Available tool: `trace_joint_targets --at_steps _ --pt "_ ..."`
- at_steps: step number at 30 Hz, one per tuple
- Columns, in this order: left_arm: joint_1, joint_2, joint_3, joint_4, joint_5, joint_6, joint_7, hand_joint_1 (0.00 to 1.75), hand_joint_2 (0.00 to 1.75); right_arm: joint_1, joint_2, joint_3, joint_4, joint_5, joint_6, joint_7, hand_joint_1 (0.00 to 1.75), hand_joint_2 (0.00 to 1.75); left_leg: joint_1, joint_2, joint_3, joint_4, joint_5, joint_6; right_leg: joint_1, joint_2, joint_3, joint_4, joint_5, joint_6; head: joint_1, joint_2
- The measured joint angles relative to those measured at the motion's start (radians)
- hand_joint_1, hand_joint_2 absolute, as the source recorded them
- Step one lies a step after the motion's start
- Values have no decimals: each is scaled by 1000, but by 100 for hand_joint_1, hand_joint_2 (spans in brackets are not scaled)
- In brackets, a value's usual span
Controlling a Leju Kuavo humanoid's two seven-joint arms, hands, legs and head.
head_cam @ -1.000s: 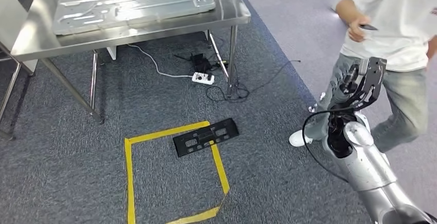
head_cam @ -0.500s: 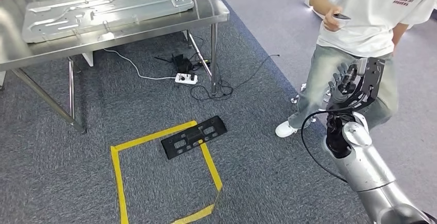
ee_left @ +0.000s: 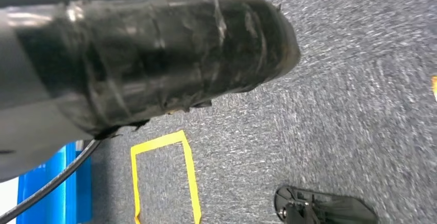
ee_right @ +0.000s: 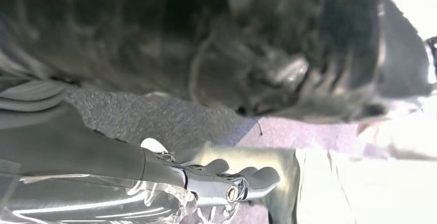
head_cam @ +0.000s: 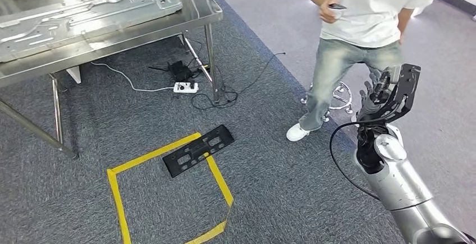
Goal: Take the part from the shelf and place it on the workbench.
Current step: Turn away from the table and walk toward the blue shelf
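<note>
Below, a black part (head_cam: 198,150) lies on the carpet across yellow floor tape (head_cam: 168,189); right hand (head_cam: 387,91) raised, fingers apart, holding nothing, beside a person (head_cam: 359,36); left hand's state cannot be told

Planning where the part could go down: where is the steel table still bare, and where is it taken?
The metal panel covers most of the table. Bare strips remain along the near edge, in front of the panel, and at the right end, by the corner. The robot's right hand is raised beside the person.
</note>
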Motion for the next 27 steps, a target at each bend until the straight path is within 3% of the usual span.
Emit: trace_joint_targets --at_steps 3,5,6,7,9,10,12,14,16,18,19,20,21,22,24,25,27 --pt "1 0 0 0 0 0 -1 0 0 -1 0 0 0 0 0 0 0 0 3 -43 -76 169 -93 -11 -1 19 -3 -2 6 -11 -2 0" --pt "4 0 0 0 0 0 0 0 0 0 0 0 0 0 0 0 0 0 3 -49 -121 261 -118 -10 2 36 -5 -1 7 -13 -1 0" --pt "5 -1 0 0 0 0 0 0 0 0 0 0 0 0 0 0 0 0 3 -50 -121 258 -103 -6 4 45 -6 -1 7 -13 -1 0" --pt "6 -1 0 0 0 0 0 0 0 1 0 0 0 0 0 0 0 0 2 -54 -102 214 -71 0 6 54 -5 -1 8 -13 -1 0" --pt "5 0 0 0 0 0 0 0 0 0 0 0 0 0 1 0 0 0 0 -81 -37 75 -2 18 9 70 -4 0 8 -12 -1 0" --pt "5 1 0 0 0 0 -1 0 0 0 0 0 0 0 1 0 0 0 -1 -94 -10 19 18 25 9 79 -6 0 9 -10 -1 0" --pt "3 3 0 0 0 0 -1 0 0 0 0 0 0 0 1 0 0 0 -4 -105 9 -24 23 32 6 93 -10 -1 14 -1 0 0" --pt "0 2 0 0 0 0 -1 0 0 2 -1 0 -1 0 1 0 0 0 -2 -90 15 -37 31 34 3 101 -13 -6 17 9 0 0" --pt "0 1 0 -1 0 0 -1 0 0 1 -4 0 -1 0 0 0 0 0 4 -72 24 -57 41 40 6 73 -30 29 -9 18 3 0" --pt "1 1 0 -1 0 0 -1 0 0 1 -5 0 0 0 0 0 0 0 5 -56 27 -65 45 45 6 33 -82 143 -71 27 7 0" --pt "1 1 0 -1 0 0 -1 0 0 3 -5 0 0 0 1 0 0 0 5 -48 26 -63 45 45 4 25 -113 208 -97 31 7 0" --pt "1 0 0 -1 0 -1 -2 0 0 5 -5 0 1 0 1 0 0 0 5 -40 24 -61 44 45 0 21 -133 252 -107 35 7 0" --pt "2 0 0 -1 0 -2 -2 0 0 6 -5 0 2 0 2 0 0 0 5 -32 23 -58 42 44 -3 19 -134 256 -98 39 7 0" --pt "2 0 0 -1 0 -3 -3 0 0 6 -5 0 2 0 3 0 0 0 6 -25 23 -54 39 42 -7 14 -114 222 -72 43 7 0" --pt "1 -1 0 -1 0 -3 -5 0 0 6 -5 0 2 0 6 0 0 0 5 -12 21 -39 29 33 -10 -12 -43 91 -18 47 7 0" --pt "1 -1 0 -1 0 -3 -6 0 0 6 -5 0 2 0 7 0 0 0 3 -7 19 -30 23 27 -9 -23 -17 42 -4 43 7 0" --pt "0 0 0 -1 -1 -3 -9 0 0 7 -5 0 1 0 10 0 0 0 -2 2 17 -22 17 17 -4 -26 -5 13 -5 29 6 0"
